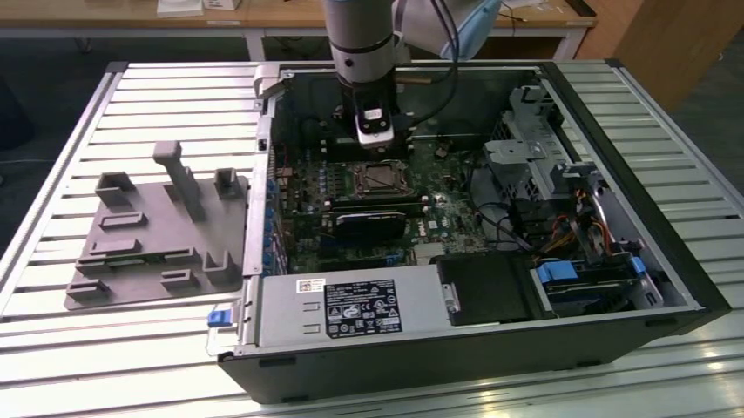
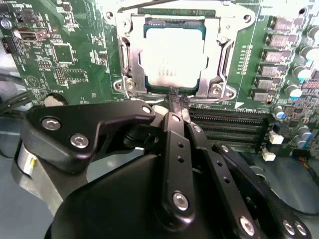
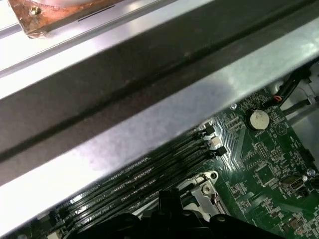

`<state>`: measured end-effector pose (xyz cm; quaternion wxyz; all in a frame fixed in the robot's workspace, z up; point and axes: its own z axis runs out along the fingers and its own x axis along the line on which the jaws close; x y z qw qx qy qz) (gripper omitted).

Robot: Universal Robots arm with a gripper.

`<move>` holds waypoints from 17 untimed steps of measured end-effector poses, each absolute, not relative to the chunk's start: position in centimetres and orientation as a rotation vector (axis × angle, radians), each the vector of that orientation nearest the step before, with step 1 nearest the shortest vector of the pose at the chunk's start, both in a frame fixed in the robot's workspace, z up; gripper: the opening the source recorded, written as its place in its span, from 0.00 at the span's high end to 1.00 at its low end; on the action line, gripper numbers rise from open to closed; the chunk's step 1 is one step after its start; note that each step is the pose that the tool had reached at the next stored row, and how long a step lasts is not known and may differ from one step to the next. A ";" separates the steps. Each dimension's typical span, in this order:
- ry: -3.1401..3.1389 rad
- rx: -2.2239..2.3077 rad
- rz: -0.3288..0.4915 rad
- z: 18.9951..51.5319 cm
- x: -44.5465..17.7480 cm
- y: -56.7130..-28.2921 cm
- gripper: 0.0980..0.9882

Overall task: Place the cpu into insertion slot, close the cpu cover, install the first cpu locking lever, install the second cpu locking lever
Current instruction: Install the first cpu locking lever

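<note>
The cpu [image 2: 172,55], a pale silver square, lies in the insertion slot [image 2: 149,90] on the green board. The cpu cover [image 2: 127,55], a thin silvery frame, lies down around the chip's edges. My gripper [image 2: 174,102] is shut, its black fingers [image 2: 172,129] pressed together with nothing seen between them. Their tips sit at the middle of the socket's edge nearest the memory slots. In the exterior view the gripper [image 1: 369,144] hangs just behind the insertion slot [image 1: 378,178] inside the open computer case.
A long black card [image 1: 369,222] lies in front of the socket, and black memory slots [image 2: 229,124] run beside it. The power supply [image 1: 348,313] and drive cage [image 1: 546,165] fill the case. A grey parts fixture [image 1: 152,235] sits on the exterior view's left. The case wall [image 3: 149,124] stands close by.
</note>
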<state>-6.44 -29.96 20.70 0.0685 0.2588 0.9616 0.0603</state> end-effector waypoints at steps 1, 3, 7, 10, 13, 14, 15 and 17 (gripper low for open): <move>2.897 0.773 0.178 20.7 -6.4 -30.0 1.00; 2.899 0.764 0.172 20.8 -6.4 -30.0 1.00; 2.901 0.751 0.142 20.8 -6.4 -30.2 1.00; 2.900 0.741 0.095 20.8 -6.4 -30.3 1.00; 2.902 0.731 0.052 20.8 -6.4 -30.4 1.00; 2.902 0.727 0.038 20.8 -6.4 -30.5 1.00; 2.904 0.723 0.026 20.8 -6.4 -30.5 1.00; 2.909 0.714 0.007 20.8 -6.4 -30.5 1.00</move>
